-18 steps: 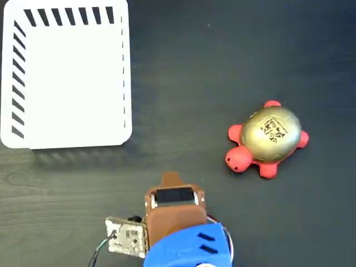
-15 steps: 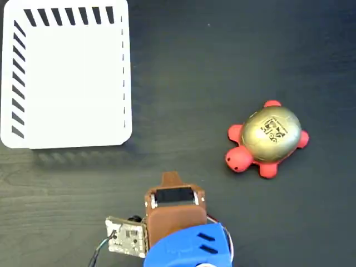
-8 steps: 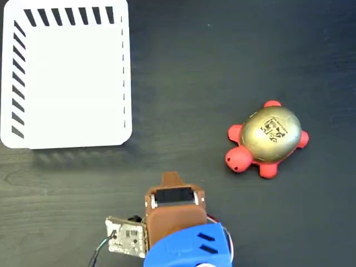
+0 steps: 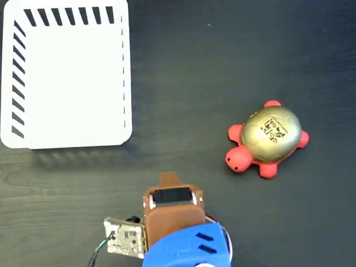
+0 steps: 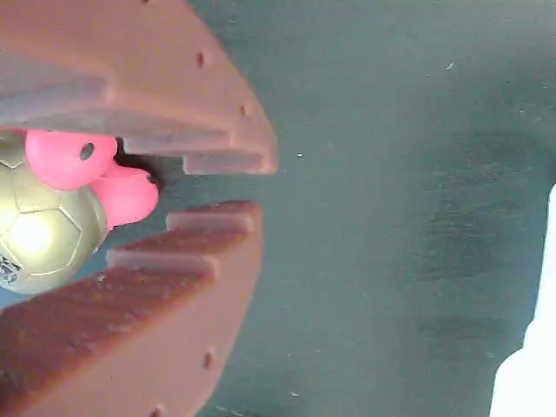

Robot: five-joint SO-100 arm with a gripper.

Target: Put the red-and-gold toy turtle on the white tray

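Jaws first: in the wrist view the gripper shows two brown toothed fingers nearly together at the tips, a thin gap between them and nothing held. Behind that gap part of the red-and-gold toy turtle shows, gold shell and red limbs, seen past the fingers and not gripped by them.

In the fixed view the gripper sits at the lower middle of the dark table, ahead of the brown wrist housing and the blue arm segment. The turtle rests upright on the table to the right of and above the gripper, well apart from it, red head toward the lower left. The white tray lies in the upper left corner, bare, far from the turtle.

Against the earlier pictures, the wrist and its small circuit board have shifted very slightly left; turtle and tray have not moved. I judge the reach is only beginning: the fingers need to spread and swing right before any pickup.
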